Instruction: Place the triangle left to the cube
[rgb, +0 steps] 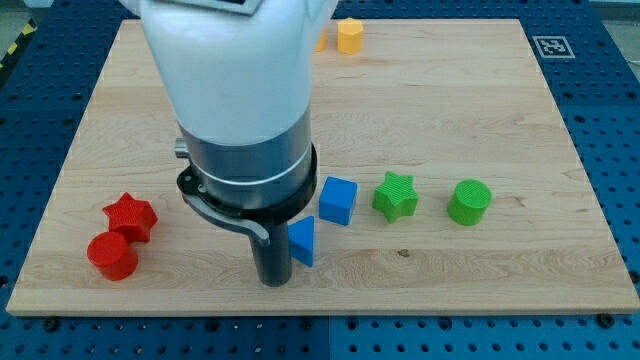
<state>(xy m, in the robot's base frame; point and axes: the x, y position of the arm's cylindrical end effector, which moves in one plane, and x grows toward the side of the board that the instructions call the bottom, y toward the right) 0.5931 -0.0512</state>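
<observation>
A blue triangle block lies near the view's bottom centre. A blue cube sits just up and to the right of it, close but apart. My tip is the lower end of the dark rod, right against the triangle's left side. The large white and grey arm body hides the board above the tip.
A green star and a green cylinder stand right of the cube. A red star and a red cylinder sit at the lower left. A yellow-orange block is at the top, another partly hidden behind the arm.
</observation>
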